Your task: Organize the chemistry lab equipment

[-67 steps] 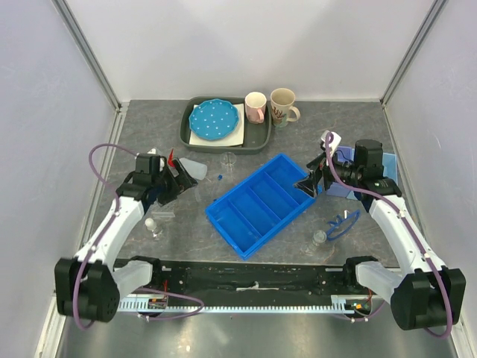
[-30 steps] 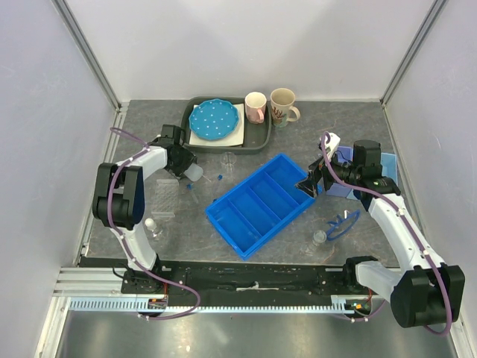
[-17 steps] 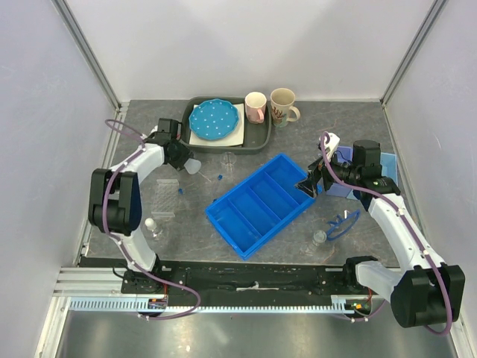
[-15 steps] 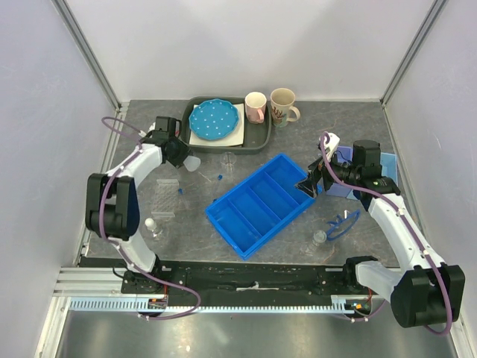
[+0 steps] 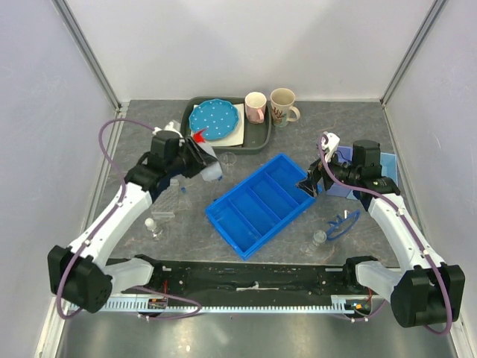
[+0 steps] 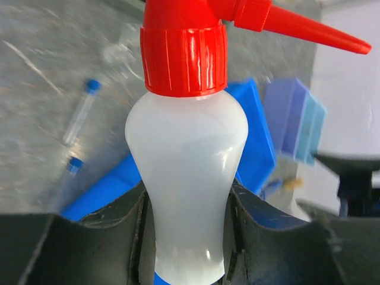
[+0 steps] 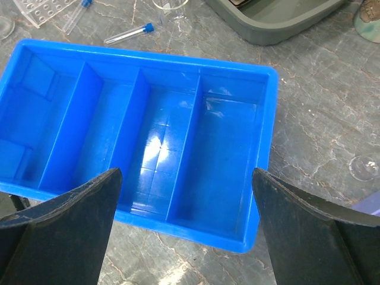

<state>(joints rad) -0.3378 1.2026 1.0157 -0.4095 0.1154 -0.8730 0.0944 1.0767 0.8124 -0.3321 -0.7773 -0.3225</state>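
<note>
My left gripper [image 5: 195,160] [image 6: 187,237] is shut on the white squeeze bottle [image 5: 210,168] [image 6: 187,172], both jaws pressed on its lower body. Its red nozzle [image 6: 285,21] points right. The bottle hangs above the table, left of the blue divided tray [image 5: 261,203]. My right gripper [image 5: 307,186] [image 7: 186,178] stands open above the tray's right end [image 7: 225,148], nothing between its fingers. A small glass beaker [image 5: 229,159], blue-capped vials [image 7: 127,34] [image 6: 80,111], a small flask [image 5: 154,227], another flask [image 5: 319,240] and blue-framed safety glasses [image 5: 341,222] lie on the table.
A grey tray [image 5: 257,138] at the back holds a blue dotted plate [image 5: 215,119]. Two mugs [image 5: 256,107] [image 5: 283,106] stand beside it. A clear tube rack [image 5: 165,195] lies at the left. A stack of blue boxes [image 5: 344,165] sits under my right arm.
My left gripper has closed on the squeeze bottle and carried it up and to the right. The right arm has not moved.
</note>
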